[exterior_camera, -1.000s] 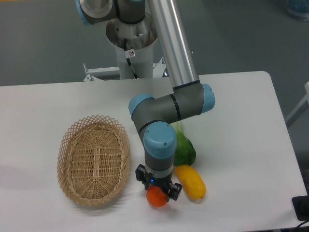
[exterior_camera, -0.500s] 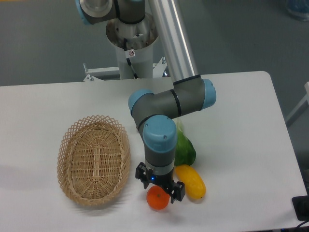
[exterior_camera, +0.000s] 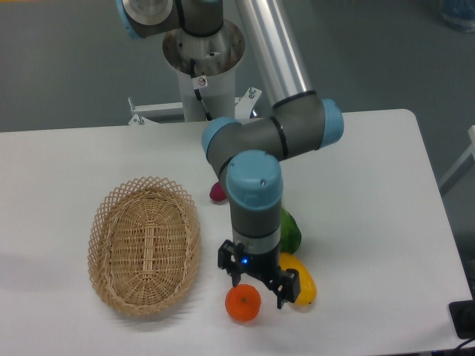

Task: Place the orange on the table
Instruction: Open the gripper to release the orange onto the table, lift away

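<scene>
silver tube arm (exterior_camera: 278,52), grey joints with light-blue caps, black claw (exterior_camera: 258,284), small blue light

Basket (exterior_camera: 144,244): you'll find it on the counter (exterior_camera: 67,159), left of centre, toward the near edge.
Orange (exterior_camera: 243,303): it sits on the counter near the near edge, just right of the basket.
Long fruit (exterior_camera: 303,288): just right of the orange.
Leafy vegetable (exterior_camera: 289,232): behind the long fruit.
Small fruit (exterior_camera: 217,193): behind the basket's right rim, mid-counter.
Gripper (exterior_camera: 258,282): its fingers sit above the orange and apart from it.
</scene>
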Available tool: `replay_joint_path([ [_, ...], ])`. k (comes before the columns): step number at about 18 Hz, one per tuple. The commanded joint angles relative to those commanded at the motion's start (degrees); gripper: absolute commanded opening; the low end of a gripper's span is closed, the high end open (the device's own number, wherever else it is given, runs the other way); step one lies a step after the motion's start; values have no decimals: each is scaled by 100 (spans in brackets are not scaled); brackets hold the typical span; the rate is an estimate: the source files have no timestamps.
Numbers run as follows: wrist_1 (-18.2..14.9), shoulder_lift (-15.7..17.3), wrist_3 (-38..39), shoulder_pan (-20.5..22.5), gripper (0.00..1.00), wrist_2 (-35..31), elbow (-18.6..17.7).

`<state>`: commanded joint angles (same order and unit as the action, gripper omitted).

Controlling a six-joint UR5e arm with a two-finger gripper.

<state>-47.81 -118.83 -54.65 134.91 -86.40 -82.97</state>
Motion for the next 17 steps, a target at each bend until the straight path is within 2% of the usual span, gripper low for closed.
replay_joint_path([
  [5,-298,246,-537,149,100,0,17],
  [10,-474,387,-651,255,100,0,88],
  [12,-501,422,-871,272,100,9,79],
  [17,-492,440,-872,281,100,26,79],
])
